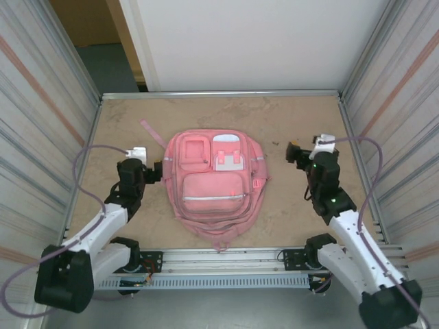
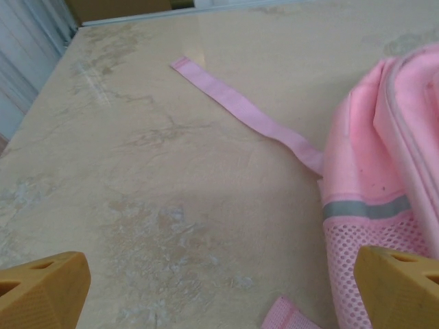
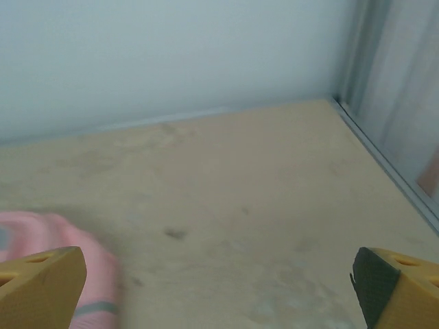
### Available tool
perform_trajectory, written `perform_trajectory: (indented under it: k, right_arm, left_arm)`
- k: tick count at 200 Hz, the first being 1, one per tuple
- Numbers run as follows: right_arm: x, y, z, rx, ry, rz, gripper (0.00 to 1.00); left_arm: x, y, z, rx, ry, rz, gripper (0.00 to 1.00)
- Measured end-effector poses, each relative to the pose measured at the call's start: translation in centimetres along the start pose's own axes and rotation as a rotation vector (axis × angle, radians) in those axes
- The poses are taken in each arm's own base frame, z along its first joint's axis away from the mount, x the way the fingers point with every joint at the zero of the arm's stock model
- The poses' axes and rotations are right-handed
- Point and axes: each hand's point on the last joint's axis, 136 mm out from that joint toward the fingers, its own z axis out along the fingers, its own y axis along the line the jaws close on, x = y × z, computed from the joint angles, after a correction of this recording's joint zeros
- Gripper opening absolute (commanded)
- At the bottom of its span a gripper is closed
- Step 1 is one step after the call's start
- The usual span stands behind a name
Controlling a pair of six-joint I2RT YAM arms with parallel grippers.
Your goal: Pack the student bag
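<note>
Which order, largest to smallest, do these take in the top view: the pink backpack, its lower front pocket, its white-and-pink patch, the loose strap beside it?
1. student bag
2. lower front pocket
3. white-and-pink patch
4. loose strap, about as long as the patch but far narrower

Robot lab cell, not a home. Beige stone-look table (image 1: 288,116) is boxed in: ribbed metal panels (image 1: 41,123) on the table's left and right, plain white board (image 1: 260,41) behind it. Aluminium rail (image 1: 226,259) along the table's near edge carries two white robot arms (image 1: 103,229) with trailing cables.
</note>
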Motion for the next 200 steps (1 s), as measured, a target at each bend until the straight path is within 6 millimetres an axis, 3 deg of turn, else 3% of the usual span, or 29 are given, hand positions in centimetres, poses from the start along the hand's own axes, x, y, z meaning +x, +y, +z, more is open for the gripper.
perform_trajectory:
  k: [12, 30, 56, 76, 103, 127, 157, 189, 200]
  right_arm:
    - [3.4, -2.0, 1.1, 0.022, 0.062, -0.011, 0.99]
    - [7.3, -3.4, 2.0, 0.025, 0.139, -0.008, 0.99]
    - [10.5, -4.0, 2.8, 0.026, 0.142, 0.000, 0.99]
    - [12.8, -4.1, 3.2, 0.017, 0.169, -0.025, 0.99]
    - [12.5, -4.1, 4.9, 0.015, 0.136, -0.040, 0.99]
    - [12.4, -4.3, 6.8, 0.023, 0.109, -0.032, 0.99]
    - [13.5, -4.5, 9.9, 0.040, 0.147, -0.023, 0.99]
    - [10.6, -4.1, 11.4, 0.042, 0.089, -0.011, 0.99]
    - [9.8, -3.9, 11.8, 0.035, 0.078, -0.013, 0.99]
  left_arm:
    - [0.3, -0.7, 0.8, 0.033, -0.010, 0.061, 0.99]
    - [1.3, -1.1, 2.0, 0.050, -0.039, 0.124, 0.99]
    - [3.6, -1.4, 2.9, 0.095, -0.024, 0.168, 0.99]
    - [2.5, -1.9, 3.5, 0.146, -0.044, 0.176, 0.99]
    - [-0.2, -2.9, 4.2, 0.214, -0.090, 0.189, 0.99]
    - [-1.2, -3.4, 3.9, 0.250, -0.144, 0.173, 0.99]
    - [0.1, -3.1, 4.2, 0.255, -0.159, 0.126, 0.99]
    - [2.8, -2.2, 6.4, 0.239, -0.078, 0.072, 0.99]
    - [2.7, -1.9, 6.8, 0.236, -0.069, 0.048, 0.99]
